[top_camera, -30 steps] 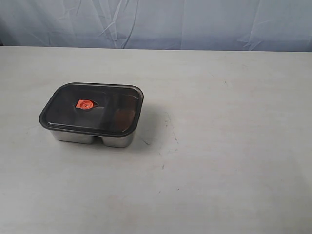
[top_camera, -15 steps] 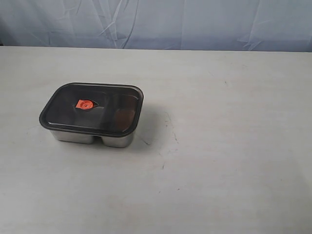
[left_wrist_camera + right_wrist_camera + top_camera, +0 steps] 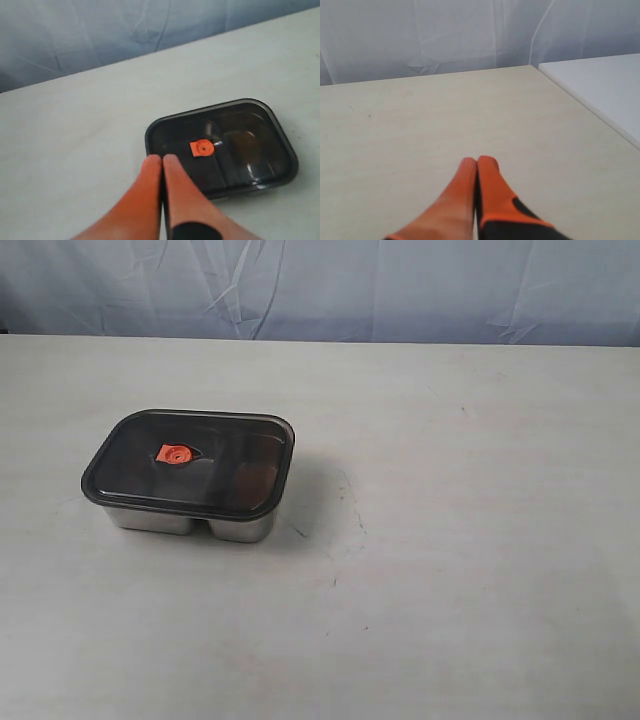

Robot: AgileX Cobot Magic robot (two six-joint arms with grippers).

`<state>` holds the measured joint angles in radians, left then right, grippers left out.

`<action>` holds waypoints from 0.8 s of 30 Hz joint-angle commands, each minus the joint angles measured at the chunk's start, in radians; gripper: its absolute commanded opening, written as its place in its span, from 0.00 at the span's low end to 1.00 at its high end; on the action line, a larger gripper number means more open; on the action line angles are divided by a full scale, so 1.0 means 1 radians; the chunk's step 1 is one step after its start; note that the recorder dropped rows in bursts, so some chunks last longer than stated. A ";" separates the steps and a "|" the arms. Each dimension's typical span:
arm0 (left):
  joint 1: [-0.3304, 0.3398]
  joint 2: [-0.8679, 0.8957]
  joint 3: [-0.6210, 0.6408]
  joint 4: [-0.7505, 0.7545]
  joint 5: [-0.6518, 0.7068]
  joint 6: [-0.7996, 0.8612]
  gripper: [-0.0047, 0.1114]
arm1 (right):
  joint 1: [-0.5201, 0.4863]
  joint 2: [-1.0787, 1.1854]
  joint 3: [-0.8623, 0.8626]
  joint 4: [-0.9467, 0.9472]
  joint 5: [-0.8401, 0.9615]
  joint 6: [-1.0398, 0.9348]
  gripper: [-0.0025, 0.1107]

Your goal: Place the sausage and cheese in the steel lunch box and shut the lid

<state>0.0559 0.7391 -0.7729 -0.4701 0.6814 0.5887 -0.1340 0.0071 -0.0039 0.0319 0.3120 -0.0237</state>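
The steel lunch box [image 3: 190,523] sits left of centre in the exterior frame. Its dark smoky lid [image 3: 215,465] is already seated flat over both compartments, with the orange valve [image 3: 174,453] on the lid's left half. The box's long side runs roughly left to right across the picture, tipped slightly.

Neither the sausage nor the cheese lies in the open on the table [image 3: 480,540]. A dim brownish shape shows through the lid over the right-hand compartment, too murky to name. No arm appears in the exterior frame.

In the left wrist view, the left gripper [image 3: 162,162] hovers with its 2 orange fingers pressed together and holds nothing. The lid [image 3: 240,145] lies well below and beyond its tips and does not touch them. The right gripper [image 3: 477,162] is likewise closed and empty, facing only bare tabletop with the box out of its sight.

The left arm looks the nearer of the 2, so any further press on the lid would likely fall to it. Judged from how the lid sits, the task appears all but complete. A pale blue cloth [image 3: 320,285] hangs behind.
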 commanded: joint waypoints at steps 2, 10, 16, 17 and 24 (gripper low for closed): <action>-0.008 -0.129 0.233 0.033 -0.219 -0.096 0.04 | -0.006 -0.007 0.004 0.004 -0.005 -0.003 0.01; 0.010 -0.387 0.528 0.147 -0.374 -0.343 0.04 | -0.006 -0.007 0.004 0.004 -0.005 -0.003 0.01; 0.092 -0.609 0.681 0.175 -0.370 -0.427 0.04 | -0.006 -0.007 0.004 0.006 -0.005 -0.003 0.01; 0.102 -0.627 0.689 0.189 -0.359 -0.452 0.04 | -0.006 -0.007 0.004 0.006 -0.005 -0.003 0.01; 0.122 -0.722 0.755 0.284 -0.299 -0.629 0.04 | -0.006 -0.007 0.004 0.004 -0.004 -0.003 0.01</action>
<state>0.1733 0.0490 -0.0430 -0.2045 0.3653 0.0000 -0.1340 0.0071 -0.0039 0.0350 0.3120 -0.0237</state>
